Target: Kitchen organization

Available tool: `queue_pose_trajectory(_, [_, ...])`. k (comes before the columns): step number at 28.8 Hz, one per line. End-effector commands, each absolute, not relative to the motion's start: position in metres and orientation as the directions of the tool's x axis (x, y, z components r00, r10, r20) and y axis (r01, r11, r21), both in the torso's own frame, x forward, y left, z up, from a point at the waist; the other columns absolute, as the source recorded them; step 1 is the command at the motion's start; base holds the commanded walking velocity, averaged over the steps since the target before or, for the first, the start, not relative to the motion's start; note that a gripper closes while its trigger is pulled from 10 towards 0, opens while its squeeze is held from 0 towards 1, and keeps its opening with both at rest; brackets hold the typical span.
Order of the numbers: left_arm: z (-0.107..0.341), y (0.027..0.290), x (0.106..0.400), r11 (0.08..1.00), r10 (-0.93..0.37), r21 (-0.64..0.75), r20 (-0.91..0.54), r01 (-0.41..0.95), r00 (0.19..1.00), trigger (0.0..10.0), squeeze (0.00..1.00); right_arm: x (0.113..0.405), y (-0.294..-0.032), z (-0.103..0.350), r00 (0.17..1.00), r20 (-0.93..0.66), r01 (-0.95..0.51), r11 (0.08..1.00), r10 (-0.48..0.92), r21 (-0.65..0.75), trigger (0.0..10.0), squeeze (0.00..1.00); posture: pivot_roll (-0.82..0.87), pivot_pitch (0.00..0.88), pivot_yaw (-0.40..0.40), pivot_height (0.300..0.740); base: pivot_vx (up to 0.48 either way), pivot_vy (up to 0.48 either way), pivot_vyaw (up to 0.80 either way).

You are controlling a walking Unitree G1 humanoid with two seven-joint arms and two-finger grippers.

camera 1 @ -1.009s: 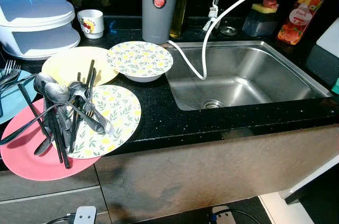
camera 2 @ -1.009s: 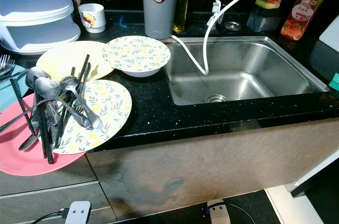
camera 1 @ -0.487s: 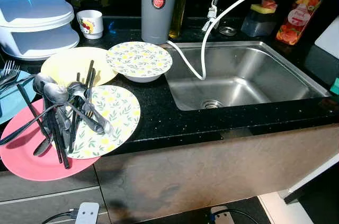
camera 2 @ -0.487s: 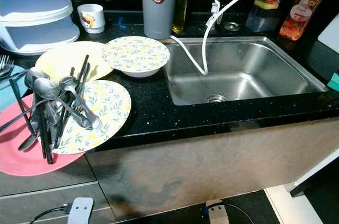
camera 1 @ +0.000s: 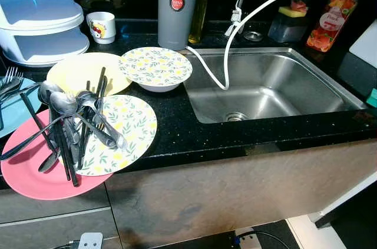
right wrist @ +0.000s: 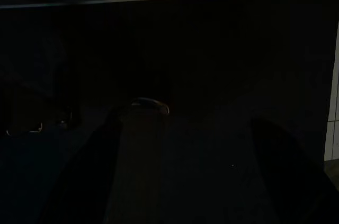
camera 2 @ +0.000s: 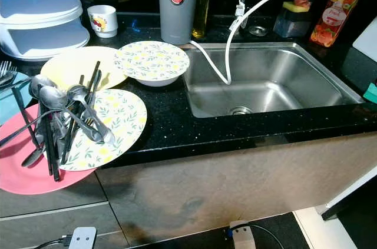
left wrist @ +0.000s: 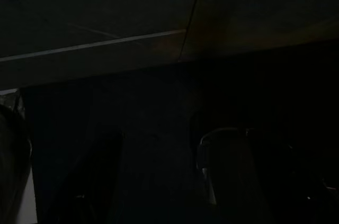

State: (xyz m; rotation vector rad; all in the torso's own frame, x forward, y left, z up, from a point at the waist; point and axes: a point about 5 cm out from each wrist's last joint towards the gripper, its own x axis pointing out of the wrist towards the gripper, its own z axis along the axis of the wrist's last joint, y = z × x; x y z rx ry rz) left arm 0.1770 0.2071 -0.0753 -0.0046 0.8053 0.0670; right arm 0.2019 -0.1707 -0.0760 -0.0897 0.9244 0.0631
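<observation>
Both wrist views very dark. Right claw (right wrist: 183, 176): two dim fingers spread apart, nothing between. Left claw (left wrist: 153, 181): finger shapes faint, can't tell if apart or together. Both arms hang idle below the black surface (camera 1: 188, 134). On the surface, left of the steel sink (camera 1: 268, 87): pink plate (camera 1: 32, 172) under a floral plate (camera 1: 126, 134), loose cutlery pile (camera 1: 73, 125) across both. Behind them a yellow plate (camera 1: 73, 72) and floral bowl (camera 1: 156, 67). Grey canister (camera 1: 177, 5), mug (camera 1: 103, 26), white hose (camera 1: 227, 55) into sink, soap bottle (camera 1: 330, 19).
</observation>
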Motion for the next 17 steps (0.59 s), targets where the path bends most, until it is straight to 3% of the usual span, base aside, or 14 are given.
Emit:
queue_pose_trajectory(1, [-0.0799,0.2101,0.1672,0.998,0.061,0.042,-0.746,-0.045,0.663,10.0,0.00,0.1959,-0.1710,-0.0791,0.587,-0.810,-0.094,0.994,0.011,-0.055,10.0,0.00,0.05,0.115,-0.057,0.740,0.000,0.000,0.00])
queue_pose_trajectory(17, [-0.0757,0.2119,0.1736,0.998,0.062,0.062,-0.720,-0.025,0.692,10.0,0.00,0.1910,-0.1711,-0.0817,0.575,-0.818,-0.103,0.993,0.008,-0.063,10.0,0.00,0.05,0.122,-0.054,0.740,0.000,0.000,0.00])
